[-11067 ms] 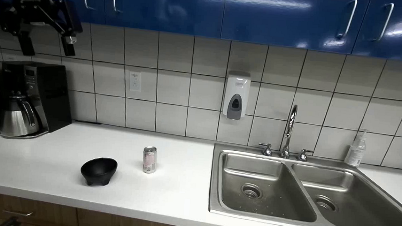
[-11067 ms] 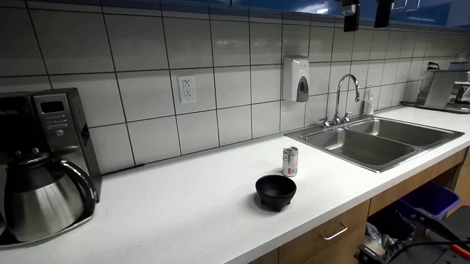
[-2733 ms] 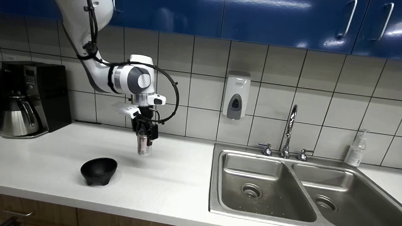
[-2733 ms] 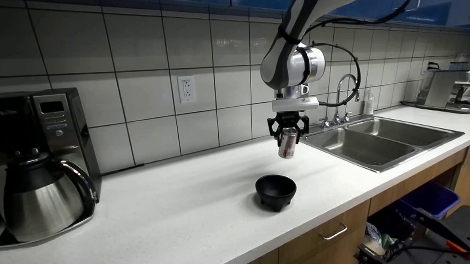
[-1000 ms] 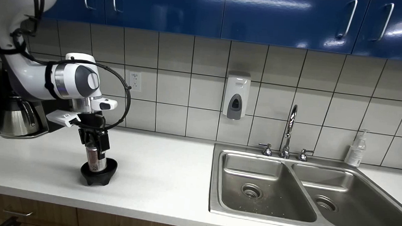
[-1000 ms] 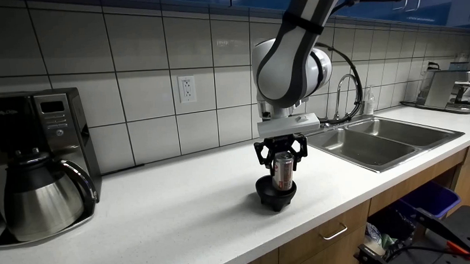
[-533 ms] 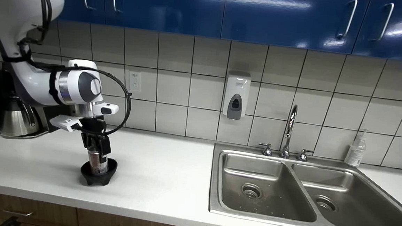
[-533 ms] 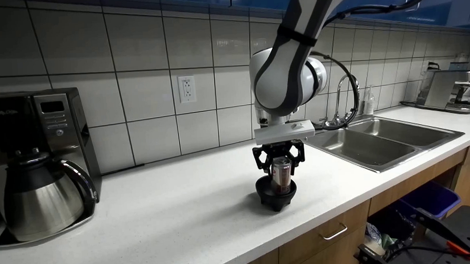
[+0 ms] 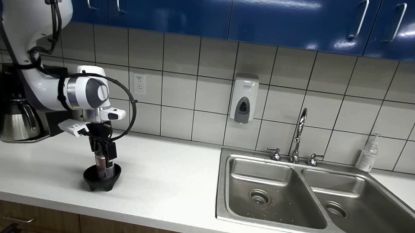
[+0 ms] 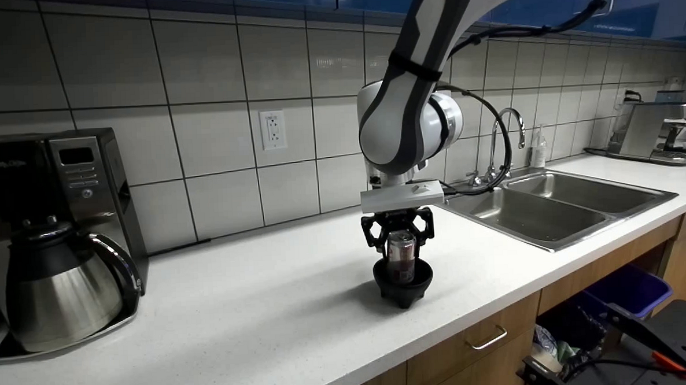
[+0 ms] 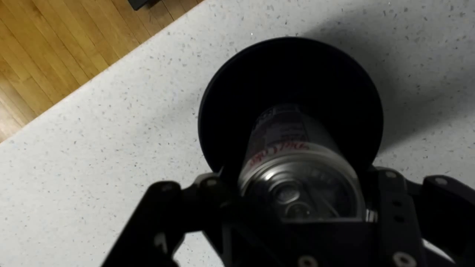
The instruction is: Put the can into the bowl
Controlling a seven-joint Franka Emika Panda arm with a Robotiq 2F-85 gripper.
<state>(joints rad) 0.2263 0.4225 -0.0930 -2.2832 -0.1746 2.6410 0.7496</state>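
The silver can point(image 10: 402, 264) with reddish lettering stands with its lower end inside the black bowl point(image 10: 404, 297). My gripper point(image 10: 402, 253) is shut on the upper part of the can, a finger on each side. In an exterior view the can point(image 9: 104, 170) leans slightly within the bowl point(image 9: 99, 184). From above, in the wrist view, the can's top and label point(image 11: 289, 144) show between the dark fingers, and the bowl's inner wall point(image 11: 293, 70) rings the can's far side. Whether the can's base rests on the bowl's bottom is hidden.
The bowl sits on the white counter point(image 9: 167, 189), near its front edge. A coffee maker with a steel carafe point(image 10: 63, 285) stands at one end. On the other side lies the double steel sink point(image 9: 275, 192) with a faucet point(image 9: 300, 129). Blue cabinets point(image 9: 171, 6) hang above.
Earlier the can stood on the counter beside the bowl; it was gripped, lifted and brought over the bowl. In the last second, gripper and can sank slightly and shifted a little sideways inside it.
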